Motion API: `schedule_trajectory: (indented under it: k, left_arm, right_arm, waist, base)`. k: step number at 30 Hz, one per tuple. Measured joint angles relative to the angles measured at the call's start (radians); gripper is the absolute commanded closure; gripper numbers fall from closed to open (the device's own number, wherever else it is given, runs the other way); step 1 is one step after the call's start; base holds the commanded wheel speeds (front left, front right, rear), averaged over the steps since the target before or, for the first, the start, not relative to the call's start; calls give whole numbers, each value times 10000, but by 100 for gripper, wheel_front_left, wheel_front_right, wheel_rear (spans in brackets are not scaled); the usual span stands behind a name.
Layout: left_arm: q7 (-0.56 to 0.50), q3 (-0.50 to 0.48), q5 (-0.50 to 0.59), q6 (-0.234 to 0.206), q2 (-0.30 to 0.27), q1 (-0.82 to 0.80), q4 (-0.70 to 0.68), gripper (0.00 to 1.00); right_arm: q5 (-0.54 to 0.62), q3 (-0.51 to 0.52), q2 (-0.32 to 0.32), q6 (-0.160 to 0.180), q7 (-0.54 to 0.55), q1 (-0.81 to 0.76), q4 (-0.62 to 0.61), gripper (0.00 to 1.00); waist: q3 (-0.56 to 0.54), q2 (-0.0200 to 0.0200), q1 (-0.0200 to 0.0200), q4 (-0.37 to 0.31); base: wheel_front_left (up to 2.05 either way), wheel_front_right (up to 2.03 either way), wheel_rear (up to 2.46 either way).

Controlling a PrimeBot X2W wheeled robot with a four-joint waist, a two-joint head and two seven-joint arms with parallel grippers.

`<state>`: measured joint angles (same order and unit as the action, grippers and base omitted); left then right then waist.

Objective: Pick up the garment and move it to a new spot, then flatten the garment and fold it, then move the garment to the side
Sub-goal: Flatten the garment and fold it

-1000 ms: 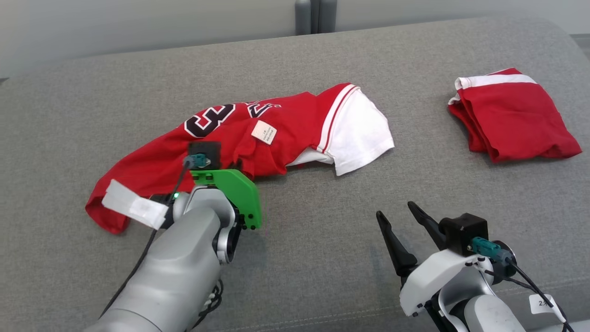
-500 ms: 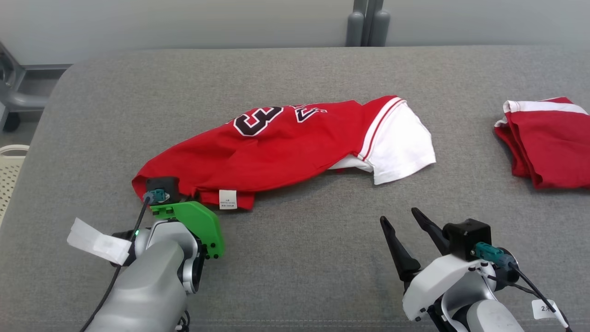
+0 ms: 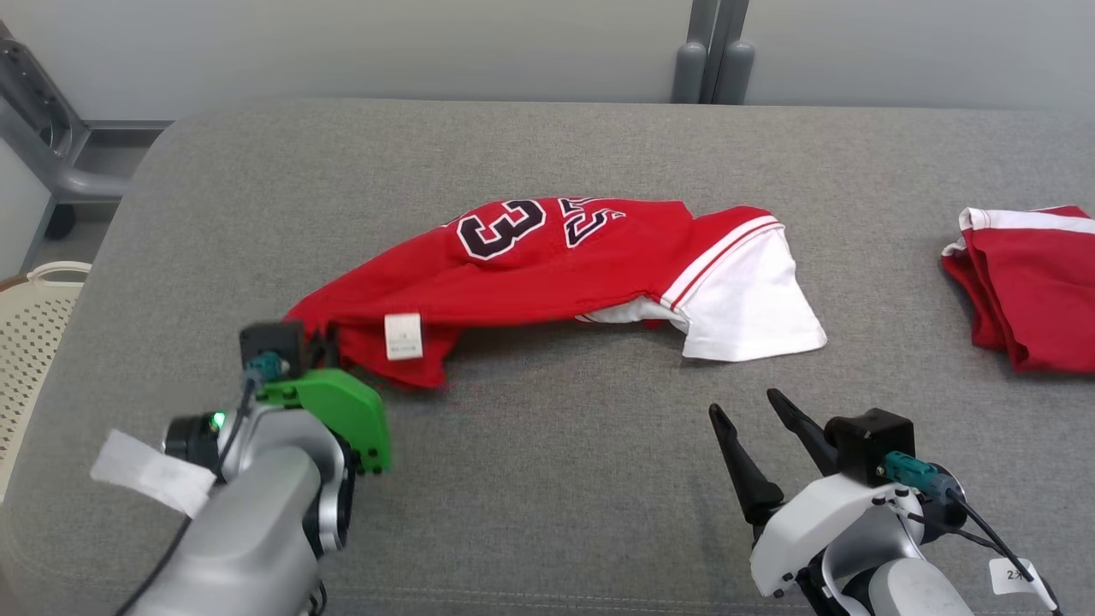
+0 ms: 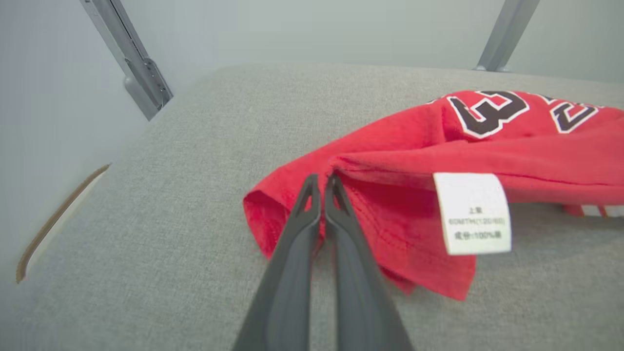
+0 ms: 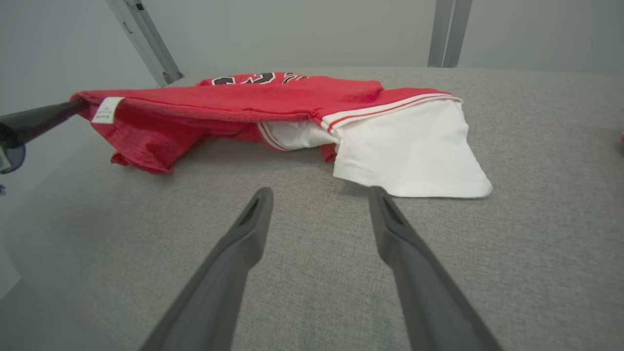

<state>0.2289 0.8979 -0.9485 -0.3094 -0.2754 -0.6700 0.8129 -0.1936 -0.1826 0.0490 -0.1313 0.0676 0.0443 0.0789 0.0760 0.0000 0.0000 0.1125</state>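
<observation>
- Pale perforated basket (image 3: 34, 342): now visible at the far left edge of the head view; the whole picture has shifted since one second ago, so the camera has moved
- Left gripper (image 4: 321, 178): fingers pressed together, pinching the garment's (image 3: 556, 257) left hem
- Care label (image 4: 472, 213): one second ago it lay on top of the red cloth; it now hangs at the lower left edge, just beside the pinch point. "100%" is legible; the remaining print is too small to read
- Garment: stretched across the middle of the grey cushion (image 3: 547, 513), white sleeve to the right; a dark, white-edged "3" reads on top
- Right gripper (image 3: 744, 404): fingers spread, holding nothing, apart from the sleeve, posture unchanged
- Folded red garment (image 3: 1026, 282): far right, well apart
</observation>
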Motion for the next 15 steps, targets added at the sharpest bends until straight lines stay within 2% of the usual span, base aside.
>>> schedule_trajectory:
  k: [3,4,5,6,7,11,15]
  left_arm:
    - [-552,280,-82,-127,-59,774,-658,100]
    - [-732,382,-119,-169,-75,965,-886,96]
    - [-890,460,-144,-209,-86,1153,-1101,85]
    - [-999,506,-190,-267,-98,1334,-1329,58]
    - [-1087,575,-194,-355,-146,1476,-1496,0]
    - [-1244,523,-418,-548,-324,1914,-2257,0]
    - [-815,146,-598,-706,-608,2340,-3083,0]
  right_arm:
    - [19,58,0,0,12,-5,-8,0]
    - [25,77,0,0,12,-13,-13,0]
    - [33,92,2,0,13,-26,-13,0]
    - [35,90,2,0,23,-35,-13,0]
    - [36,77,0,0,29,-35,-13,0]
    - [38,36,0,0,58,-38,15,0]
    - [48,234,-6,0,54,-124,65,0]
  waist:
    - [5,0,0,42]
    - [2,0,0,66]
    - [-4,0,0,95]
    - [-14,0,0,124]
    - [-27,0,0,154]
    - [-140,0,0,229]
    - [-330,0,0,267]
  base:
    - [0,0,0]
    - [0,0,0]
    - [0,0,0]
    - [0,0,0]
    - [0,0,0]
    - [0,0,0]
    - [0,0,0]
